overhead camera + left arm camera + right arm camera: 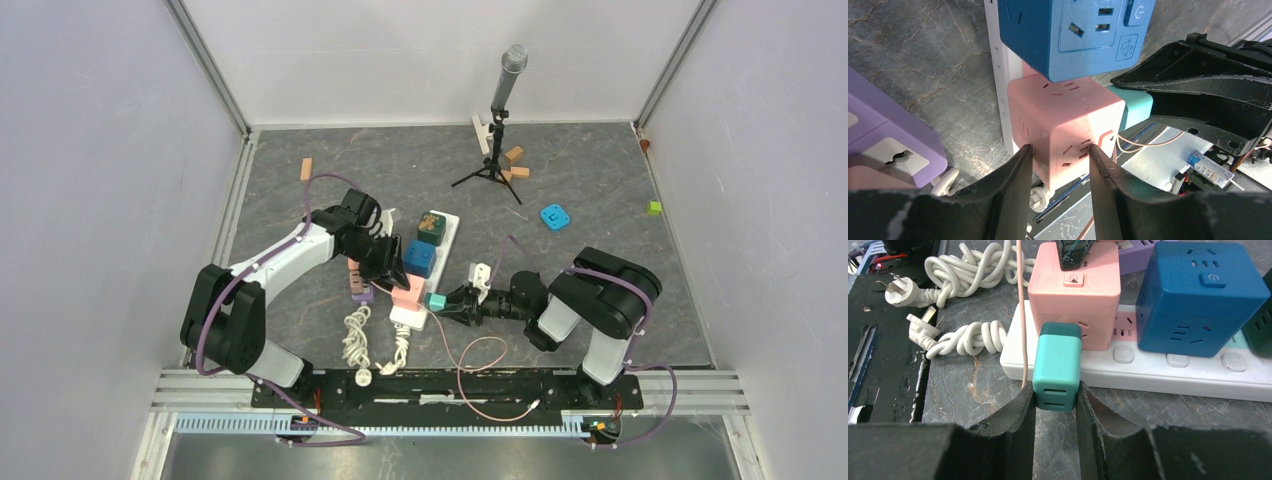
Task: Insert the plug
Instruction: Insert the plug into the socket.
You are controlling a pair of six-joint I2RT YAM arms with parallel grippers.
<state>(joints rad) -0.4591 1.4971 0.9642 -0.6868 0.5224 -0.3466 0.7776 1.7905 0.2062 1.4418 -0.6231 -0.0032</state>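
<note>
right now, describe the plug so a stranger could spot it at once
Find the white power strip mid-table, carrying coloured cubes. At its near end stands the pink cube, and the plug sits against that cube's side. It is the only teal block, dark-capped and far smaller than the cubes.

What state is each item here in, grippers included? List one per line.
teal plug: gripped, end against side of pink cube; seating unclear
right gripper: shut on teal plug
pink cube: seated on power strip
left gripper: fingers straddle pink cube; grip unclear
blue cube: seated on power strip
white cables: coiled, unplugged
microphone: upright on stand
</note>
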